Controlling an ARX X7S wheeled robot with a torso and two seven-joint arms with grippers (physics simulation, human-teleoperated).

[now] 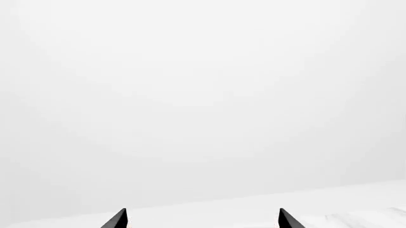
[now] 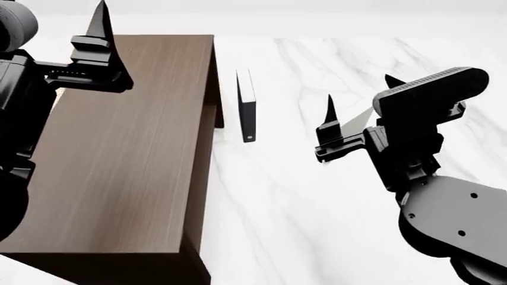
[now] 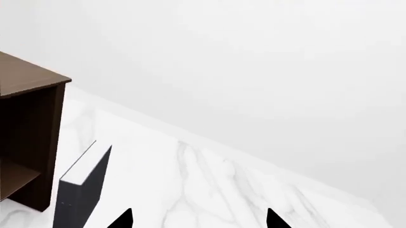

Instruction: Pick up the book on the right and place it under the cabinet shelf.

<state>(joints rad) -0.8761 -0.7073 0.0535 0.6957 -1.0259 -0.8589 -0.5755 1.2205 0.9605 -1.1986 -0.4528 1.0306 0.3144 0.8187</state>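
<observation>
The pale grey-white book shows partly behind my right gripper in the head view. The other book in sight is a black book with white pages [image 2: 246,107], standing upright on the marble table just right of the cabinet [image 2: 119,148]; it also shows in the right wrist view [image 3: 82,190]. The cabinet shelf [image 3: 16,178] shows inside the open dark brown cabinet [image 3: 32,80]. My right gripper [image 2: 360,95] is open and empty, above the table to the right of the black book, its tips apart [image 3: 199,219]. My left gripper [image 1: 203,219] is open and empty, raised over the cabinet's far left, one of its fingers [image 2: 101,24] showing.
The white marble table [image 2: 317,196] spreads to the right of the cabinet. My right arm's bulky links [image 2: 443,225] cover the table's near right part. A plain pale wall fills the background in both wrist views.
</observation>
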